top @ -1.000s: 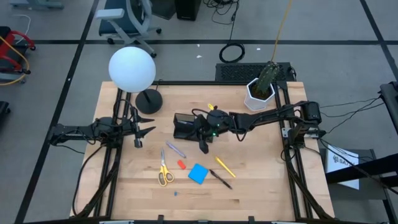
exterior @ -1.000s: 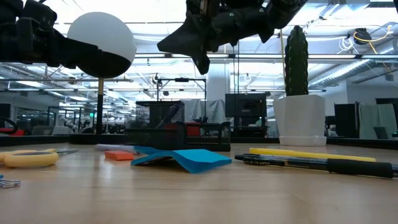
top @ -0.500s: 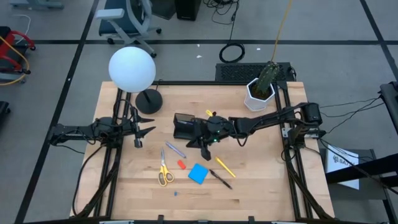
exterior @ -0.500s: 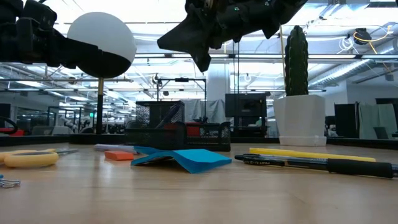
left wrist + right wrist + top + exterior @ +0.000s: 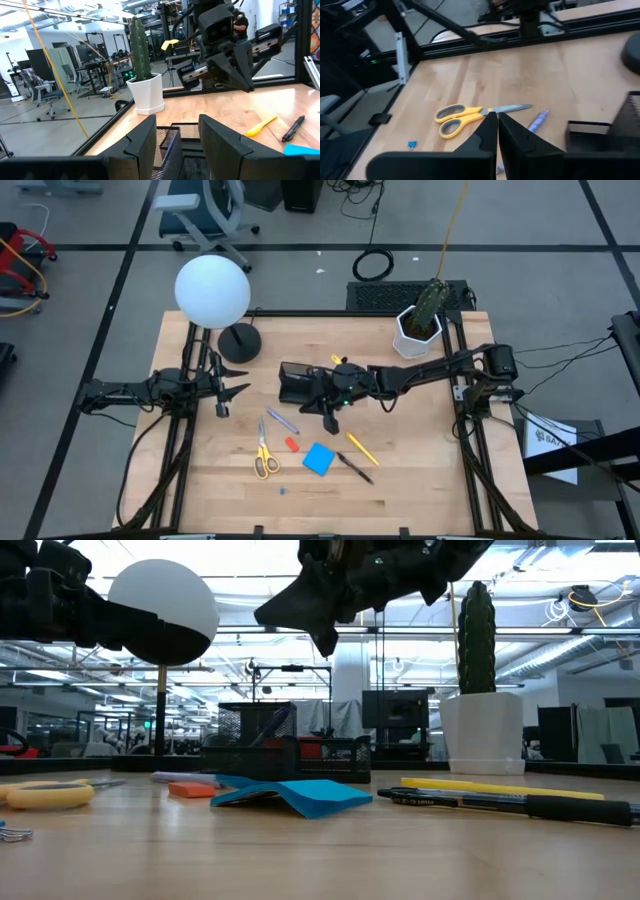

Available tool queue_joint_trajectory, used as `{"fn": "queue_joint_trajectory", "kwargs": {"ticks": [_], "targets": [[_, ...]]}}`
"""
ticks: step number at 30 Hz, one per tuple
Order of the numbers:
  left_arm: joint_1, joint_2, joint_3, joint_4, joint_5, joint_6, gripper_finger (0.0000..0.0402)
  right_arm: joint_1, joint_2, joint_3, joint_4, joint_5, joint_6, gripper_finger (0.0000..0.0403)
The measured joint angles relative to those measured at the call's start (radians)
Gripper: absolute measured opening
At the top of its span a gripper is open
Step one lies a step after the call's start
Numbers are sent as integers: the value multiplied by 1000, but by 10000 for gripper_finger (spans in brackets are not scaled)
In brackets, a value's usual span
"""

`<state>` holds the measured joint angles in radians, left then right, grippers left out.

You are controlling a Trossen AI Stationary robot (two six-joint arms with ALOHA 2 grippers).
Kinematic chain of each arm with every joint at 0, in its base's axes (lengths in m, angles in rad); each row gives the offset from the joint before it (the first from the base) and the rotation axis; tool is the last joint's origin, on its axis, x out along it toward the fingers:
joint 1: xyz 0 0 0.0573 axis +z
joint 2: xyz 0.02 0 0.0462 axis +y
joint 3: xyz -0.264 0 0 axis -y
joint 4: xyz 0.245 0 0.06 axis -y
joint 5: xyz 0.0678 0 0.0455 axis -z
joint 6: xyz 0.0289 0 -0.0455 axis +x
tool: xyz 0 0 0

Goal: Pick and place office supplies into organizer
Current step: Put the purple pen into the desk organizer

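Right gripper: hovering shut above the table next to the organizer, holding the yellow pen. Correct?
Not quite. The right gripper is shut and above the table beside the organizer, but it holds nothing. The right wrist view shows its fingers closed on each other with nothing between them, and the high view shows the yellow pen lying on the table.

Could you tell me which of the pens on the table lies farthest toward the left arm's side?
The purple-grey pen, just above the scissors; the yellow pen and black pen lie right of the blue pad.
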<state>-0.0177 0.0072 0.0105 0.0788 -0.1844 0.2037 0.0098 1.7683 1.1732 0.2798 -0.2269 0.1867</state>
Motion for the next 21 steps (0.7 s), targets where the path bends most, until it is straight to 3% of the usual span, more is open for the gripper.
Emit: {"fn": "queue_joint_trajectory", "kwargs": {"ticks": [7,21], "targets": [[0,0,0,0,0,-1,154,-1,0,0,5,149,-8,8],[0,0,0,0,0,0,154,4,0,10,-96,205,9,4]]}}
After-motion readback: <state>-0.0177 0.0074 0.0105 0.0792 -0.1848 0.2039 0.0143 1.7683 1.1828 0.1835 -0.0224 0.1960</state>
